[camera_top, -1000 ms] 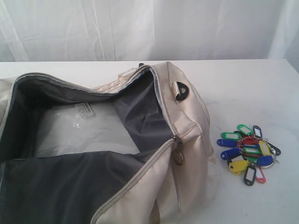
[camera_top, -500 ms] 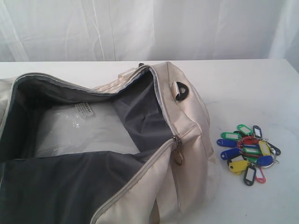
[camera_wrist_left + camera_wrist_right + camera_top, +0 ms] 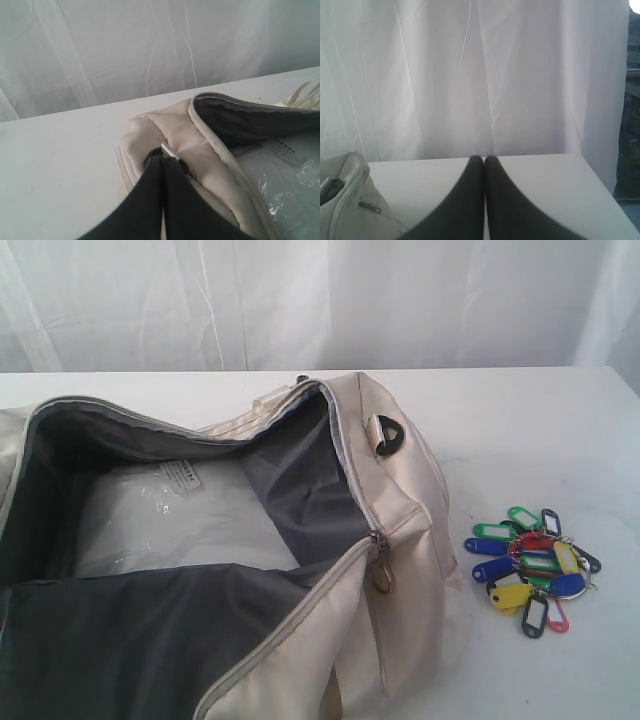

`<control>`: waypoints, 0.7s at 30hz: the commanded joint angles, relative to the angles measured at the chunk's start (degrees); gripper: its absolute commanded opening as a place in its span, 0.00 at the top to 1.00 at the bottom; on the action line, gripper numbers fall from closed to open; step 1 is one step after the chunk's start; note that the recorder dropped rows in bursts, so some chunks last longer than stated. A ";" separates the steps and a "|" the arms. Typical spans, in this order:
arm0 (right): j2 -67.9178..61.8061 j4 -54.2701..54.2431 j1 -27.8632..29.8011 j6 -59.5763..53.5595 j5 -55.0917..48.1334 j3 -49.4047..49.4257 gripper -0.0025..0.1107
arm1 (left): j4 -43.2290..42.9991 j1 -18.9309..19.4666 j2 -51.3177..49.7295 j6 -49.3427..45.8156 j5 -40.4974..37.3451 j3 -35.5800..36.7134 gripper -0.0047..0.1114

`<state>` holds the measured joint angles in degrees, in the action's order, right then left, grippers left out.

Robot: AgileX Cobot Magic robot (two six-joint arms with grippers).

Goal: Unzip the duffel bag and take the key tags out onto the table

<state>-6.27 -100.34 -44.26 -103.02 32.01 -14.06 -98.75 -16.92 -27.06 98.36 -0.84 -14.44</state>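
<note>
White table [image 3: 540,410] carries one cream duffel bag [image 3: 405,540], unzipped and gaping, its grey lining showing and one clear plastic packet [image 3: 180,525] inside. Two grippers: the left gripper [image 3: 162,155] has its fingers pressed together at the bag's end, right by a silver metal piece [image 3: 169,149] (whether it pinches it, I cannot tell). The right gripper [image 3: 484,159] is closed on nothing, over the table. One bunch of key tags [image 3: 530,562] lies on the table just beside the bag, too overlapped to count. One black D-ring [image 3: 391,437].
</note>
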 commanded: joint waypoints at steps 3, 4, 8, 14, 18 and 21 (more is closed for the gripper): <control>0.17 0.40 0.33 -0.56 -0.24 0.38 0.98 | -1.20 -0.47 0.36 0.62 0.28 -0.41 0.96; 0.17 0.40 0.33 -0.56 -0.24 0.38 0.98 | -1.20 -0.47 0.36 0.62 0.28 -0.41 0.96; 0.17 0.40 0.33 -0.56 -0.24 0.38 0.98 | -1.20 -0.47 0.36 0.62 0.28 -0.41 0.96; 0.17 0.40 0.33 -0.56 -0.24 0.38 0.98 | -1.20 -0.37 0.36 0.41 0.16 -0.41 0.96; 0.17 0.40 0.33 -0.56 -0.24 0.38 0.98 | -0.55 3.11 3.34 0.35 -4.60 -0.41 0.96; 0.17 0.40 0.33 -0.56 -0.24 0.38 0.98 | 1.59 9.86 8.31 3.24 1.71 -0.30 0.96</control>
<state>-6.27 -100.34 -44.26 -103.02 32.03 -14.06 -96.89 -10.34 -21.35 100.16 -2.34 -14.44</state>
